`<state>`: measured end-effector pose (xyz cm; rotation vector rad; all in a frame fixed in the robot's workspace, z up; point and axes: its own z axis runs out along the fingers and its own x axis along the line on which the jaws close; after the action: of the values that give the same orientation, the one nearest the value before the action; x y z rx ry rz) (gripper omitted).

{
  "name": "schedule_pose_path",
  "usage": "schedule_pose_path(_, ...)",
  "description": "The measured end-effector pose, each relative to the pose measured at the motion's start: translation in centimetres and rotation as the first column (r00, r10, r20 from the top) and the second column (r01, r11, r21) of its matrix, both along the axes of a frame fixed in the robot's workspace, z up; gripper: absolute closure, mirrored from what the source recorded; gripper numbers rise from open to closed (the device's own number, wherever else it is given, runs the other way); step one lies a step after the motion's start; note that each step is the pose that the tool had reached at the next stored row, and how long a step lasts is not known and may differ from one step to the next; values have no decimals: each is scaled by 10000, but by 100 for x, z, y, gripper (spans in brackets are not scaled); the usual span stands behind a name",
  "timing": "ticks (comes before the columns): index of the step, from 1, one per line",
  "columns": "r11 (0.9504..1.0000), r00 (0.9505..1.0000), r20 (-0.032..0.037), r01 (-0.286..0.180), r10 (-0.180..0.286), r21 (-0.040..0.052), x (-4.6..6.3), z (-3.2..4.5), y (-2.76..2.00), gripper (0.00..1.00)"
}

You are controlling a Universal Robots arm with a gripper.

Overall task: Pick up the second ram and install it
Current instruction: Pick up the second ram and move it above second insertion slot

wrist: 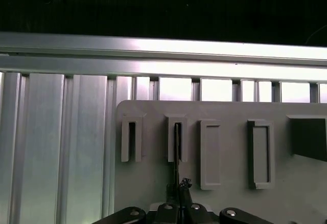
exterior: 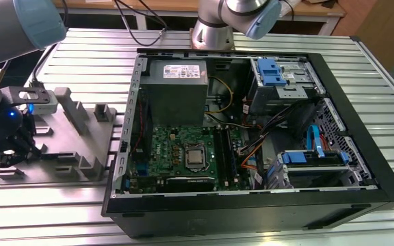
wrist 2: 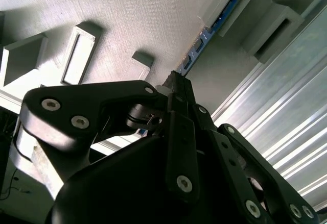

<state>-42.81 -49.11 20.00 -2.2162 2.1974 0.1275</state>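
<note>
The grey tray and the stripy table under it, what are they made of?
The grey tray looks like moulded plastic: dull and matte, with soft-edged pockets, though painted metal is possible. The table looks like bare aluminium: silvery ribbed slats that shine brightly in the light.

Matt plastic tray (exterior: 67, 148), shiny ribbed metal table (exterior: 320, 43), matt black hand (wrist 2: 176, 81)

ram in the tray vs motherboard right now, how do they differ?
The ram is a thin bluish strip; the motherboard is a broad green board. The ram stands on edge in a slot of the grey tray; the motherboard lies flat inside the open case. Both are circuit boards.
</note>
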Motion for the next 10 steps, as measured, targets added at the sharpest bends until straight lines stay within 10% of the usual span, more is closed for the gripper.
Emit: schedule_pose_path(10,10000,10000,2,0,0,1,0,122,0,92)
